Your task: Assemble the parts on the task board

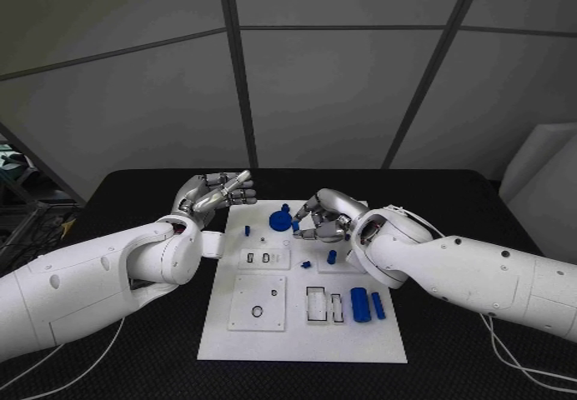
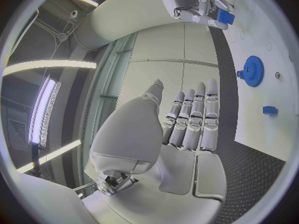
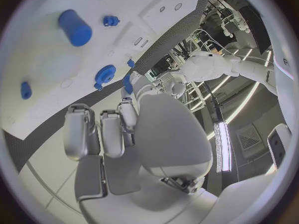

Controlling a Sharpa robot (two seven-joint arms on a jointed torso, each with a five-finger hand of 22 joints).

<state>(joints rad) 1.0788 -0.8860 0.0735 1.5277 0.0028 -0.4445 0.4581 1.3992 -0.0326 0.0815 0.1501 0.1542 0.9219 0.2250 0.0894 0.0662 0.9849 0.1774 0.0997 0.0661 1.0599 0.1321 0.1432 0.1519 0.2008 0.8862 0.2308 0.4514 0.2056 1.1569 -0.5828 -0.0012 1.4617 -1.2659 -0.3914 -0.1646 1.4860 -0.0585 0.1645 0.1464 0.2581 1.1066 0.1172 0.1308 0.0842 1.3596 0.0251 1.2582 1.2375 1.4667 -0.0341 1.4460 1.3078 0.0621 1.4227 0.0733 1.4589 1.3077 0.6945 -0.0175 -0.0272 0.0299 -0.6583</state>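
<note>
Board (image 1: 301,325), a white plate, lies in the middle of the black bench (image 1: 457,350), reaching from near the robot out to both hands. Blue parts sit on it: a gear (image 1: 280,220) stands at the far end, just beside the right hand (image 1: 323,215) and between the two hands; in the left wrist view the same gear (image 2: 252,70) shows on the white plate with a small block (image 2: 269,110) near it. A short peg (image 1: 247,230) stands on the board just below the left hand (image 1: 217,196). Nearer the robot, well back from both hands, a thick cylinder (image 1: 359,304) and a thin rod (image 1: 378,305) lie side by side next to a slotted white insert (image 1: 316,303); a square white tile (image 1: 258,303) with a small ring in it lies to their side. The right hand hangs over the board's far end with its fingers curled in and down, and a small blue piece (image 2: 225,18) is pinched at its fingertips, as the left wrist view shows; the right wrist view shows a blue bit (image 3: 127,83) at the fingertips too. The left hand is raised off the board's far corner, beside the gear but apart from it, its fingers straight and close together, holding nothing.
</note>
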